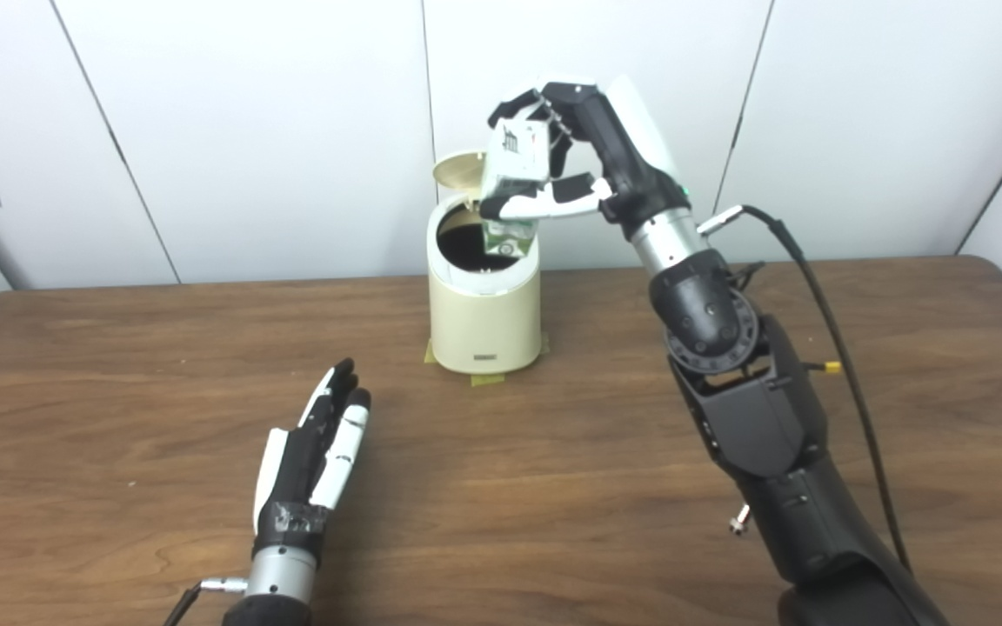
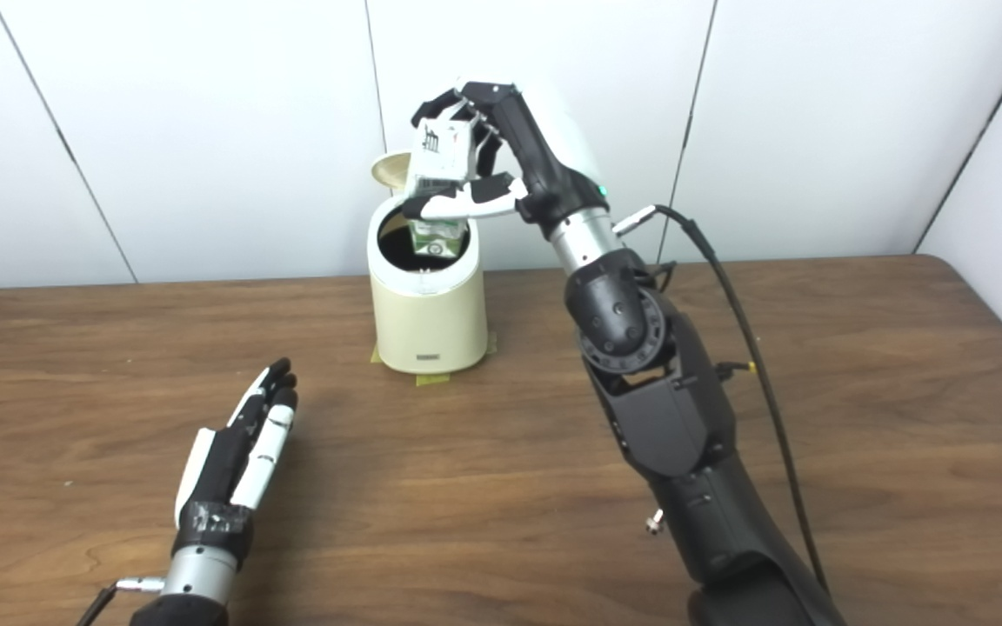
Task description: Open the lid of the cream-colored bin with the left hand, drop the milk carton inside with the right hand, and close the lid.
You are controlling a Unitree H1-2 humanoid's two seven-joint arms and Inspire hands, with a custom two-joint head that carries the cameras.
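The cream-colored bin (image 1: pixel 485 326) stands at the back middle of the table, its round lid (image 1: pixel 457 169) tipped up behind the dark opening. My right hand (image 1: pixel 557 152) is shut on the milk carton (image 1: pixel 511 178), a white carton with green print, and holds it upright over the bin's right rim; the carton's bottom end dips into the opening. My left hand (image 1: pixel 314 456) hovers above the table's front left, open, fingers straight and holding nothing, well apart from the bin.
The brown wooden table (image 1: pixel 553 487) ends at white wall panels behind the bin. Tape patches (image 1: pixel 488 380) lie under the bin's base. A black cable (image 1: pixel 823 304) loops off the right forearm.
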